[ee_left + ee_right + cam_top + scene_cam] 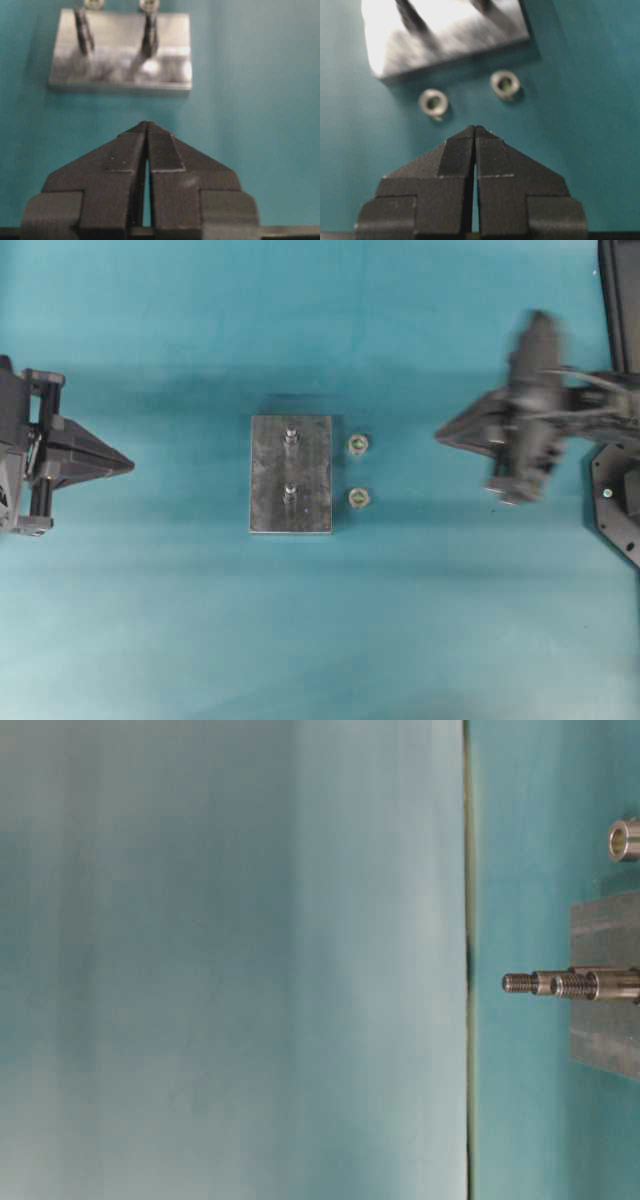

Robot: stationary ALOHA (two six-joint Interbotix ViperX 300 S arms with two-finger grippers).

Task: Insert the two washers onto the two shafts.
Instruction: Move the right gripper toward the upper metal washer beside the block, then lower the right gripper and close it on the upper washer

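1. Both grippers show in the overhead view. Left gripper [128, 466] sits at the left edge with its fingers pressed tip to tip and nothing between them. Right gripper [441, 435] is on the right side, blurred, its tips also together and empty. Between them a grey metal base plate [270, 502] lies on the teal table [320, 640], carrying two upright threaded shafts, the far shaft [290, 436] and the near shaft [289, 493]. Just right of the plate lie two washers flat on the table, the far washer [358, 445] and the near washer [359, 498], apart from the plate and from each other.

2. Table-level view appears turned on its side: both shafts [560, 984] project leftward from the plate [605, 1040], overlapping in line, and one washer [625, 839] shows near the top right edge. No gripper appears.

3. Left wrist view: the left gripper's [147, 124] jaws meet at the tips, holding nothing, well short of the plate [165, 50]. Both shafts [84, 31] stand on it, blurred.

4. Right wrist view: the right gripper's [474, 128] jaws are closed together and empty, near the two washers, one [433, 102] to the left and one [505, 84] to the right, which lie just before the plate's [445, 45] edge.
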